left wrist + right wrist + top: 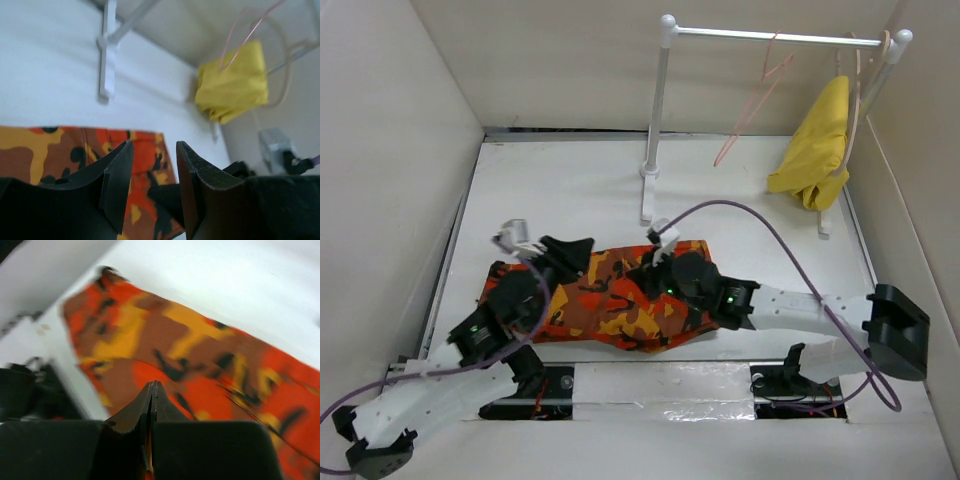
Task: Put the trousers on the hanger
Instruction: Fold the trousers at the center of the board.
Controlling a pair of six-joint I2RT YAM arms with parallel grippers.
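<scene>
The camouflage trousers (610, 305) lie folded flat on the table between my arms. They also show in the left wrist view (55, 150) and the right wrist view (200, 340). My left gripper (572, 253) is open and empty over their far left edge, its jaws (152, 150) well apart. My right gripper (652, 266) is over their right half with jaws pressed together (152, 386), tips well above the flat cloth. The salmon-pink hanger (755, 100) hangs bare on the rail at the back and also shows in the left wrist view (245, 42).
A white rail stand (660, 120) stands at the back. A paler beige hanger (861, 90) at its right end carries a plain yellow cloth (817, 145). Beige walls close in the table on three sides. A purple cable (760, 225) arcs over the right arm.
</scene>
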